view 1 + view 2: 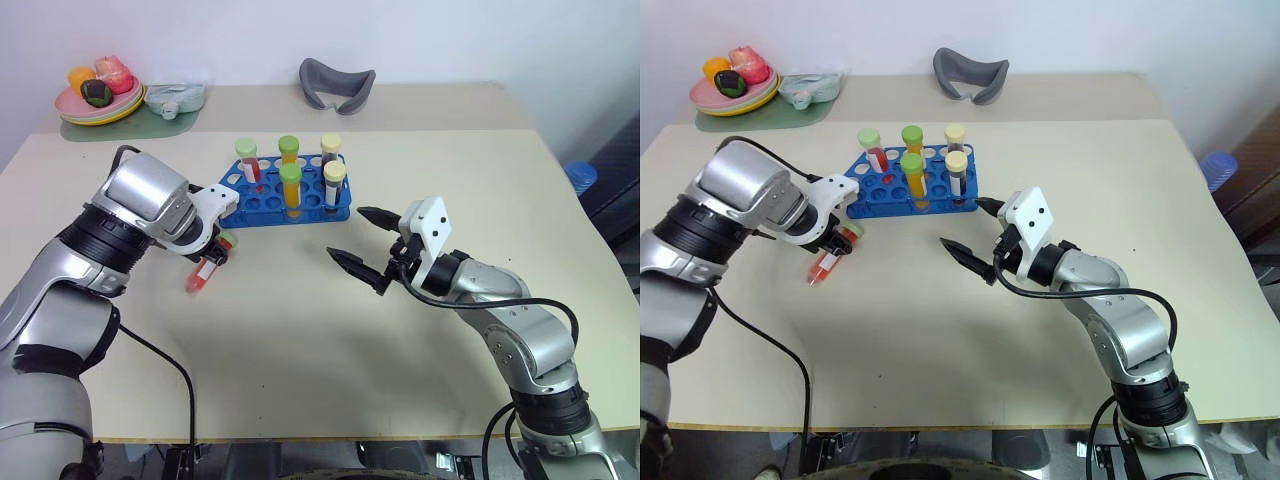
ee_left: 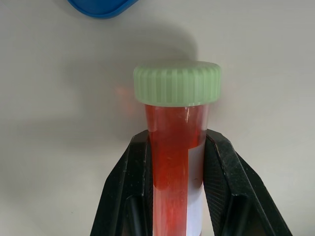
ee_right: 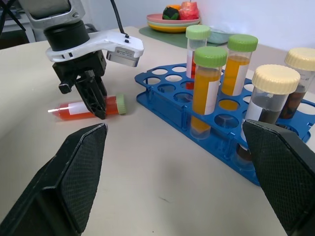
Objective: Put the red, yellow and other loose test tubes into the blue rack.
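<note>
I have the left tool (image 1: 208, 262) clamped on the red tube (image 3: 86, 108), which lies flat on the table (image 1: 300, 340) just beside the near left corner of the blue rack (image 1: 262, 207). The wrist view shows both black fingers (image 2: 129, 191) pressed against the tube's sides a little below its green cap (image 2: 177, 83), with the cap pointing toward the rack. The right tool (image 1: 358, 243) hangs wide and holds nothing, off the rack's near right corner and apart from it.

The rack already carries 5 upright tubes: 1 red one with a green cap (image 1: 246, 160), 2 orange ones with green caps (image 1: 291, 185) and 2 dark ones with cream caps (image 1: 333, 185). Several holes along the rack's near left rows stand free.

My worries from here:
- The grip sits on a smooth round wall, so I judge the tube could swing or slide between the fingers as I lift, since the liquid's weight lies to one side of the hold.
- The tube is horizontal and must go in upright; a poor wrist turn would bring its tip onto the rack's plate instead of a hole.
- The free holes lie close to standing tubes, so my wrist could knock them or shove the light rack across the table.
</note>
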Controlling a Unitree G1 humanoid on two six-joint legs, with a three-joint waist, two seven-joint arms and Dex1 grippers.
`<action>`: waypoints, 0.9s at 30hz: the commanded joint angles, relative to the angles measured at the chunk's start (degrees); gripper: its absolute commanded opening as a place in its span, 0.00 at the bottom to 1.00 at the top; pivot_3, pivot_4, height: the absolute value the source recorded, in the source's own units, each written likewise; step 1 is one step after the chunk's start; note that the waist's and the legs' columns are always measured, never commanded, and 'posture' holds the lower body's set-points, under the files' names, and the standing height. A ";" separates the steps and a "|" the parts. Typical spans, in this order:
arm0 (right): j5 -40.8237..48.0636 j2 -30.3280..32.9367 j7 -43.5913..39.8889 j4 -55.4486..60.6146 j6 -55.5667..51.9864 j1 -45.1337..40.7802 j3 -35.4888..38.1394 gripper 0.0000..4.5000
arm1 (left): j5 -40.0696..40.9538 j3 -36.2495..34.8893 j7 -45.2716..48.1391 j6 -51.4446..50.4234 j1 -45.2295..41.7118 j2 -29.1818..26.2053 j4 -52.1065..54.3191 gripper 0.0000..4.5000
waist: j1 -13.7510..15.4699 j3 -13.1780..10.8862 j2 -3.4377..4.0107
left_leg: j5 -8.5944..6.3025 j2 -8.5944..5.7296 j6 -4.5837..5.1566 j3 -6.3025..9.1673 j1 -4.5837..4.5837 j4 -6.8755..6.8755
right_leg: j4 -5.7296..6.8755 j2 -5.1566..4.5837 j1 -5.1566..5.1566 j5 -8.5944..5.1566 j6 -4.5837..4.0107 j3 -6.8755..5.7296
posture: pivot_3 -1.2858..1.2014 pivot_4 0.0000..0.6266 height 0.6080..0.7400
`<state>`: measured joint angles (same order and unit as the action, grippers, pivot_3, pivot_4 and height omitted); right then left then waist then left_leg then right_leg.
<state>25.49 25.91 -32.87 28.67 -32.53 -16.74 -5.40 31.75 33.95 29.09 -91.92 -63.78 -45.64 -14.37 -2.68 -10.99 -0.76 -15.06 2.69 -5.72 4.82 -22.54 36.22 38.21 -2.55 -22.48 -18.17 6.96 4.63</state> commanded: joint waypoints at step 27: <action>-0.34 -0.34 -2.94 -1.83 1.93 -1.90 0.16 1.00 | -28.68 -34.57 -33.24 81.33 34.39 29.88 25.63 0.17 | 0.64 0.02 -0.08 | 0.26 -0.02 -0.47 -0.05 -0.34 0.07 | -0.05 -0.11 -0.23 0.04 0.01 -0.02 | 0.52 0.24 1.00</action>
<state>25.01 25.79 -35.63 25.53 -31.90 -18.02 -5.38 6.15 -1.61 -2.95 -17.33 -29.39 -16.55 12.60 -2.04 -10.97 -0.83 -14.80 2.67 -6.17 4.77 -22.89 36.29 38.15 -2.66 -22.71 -18.13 6.96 4.62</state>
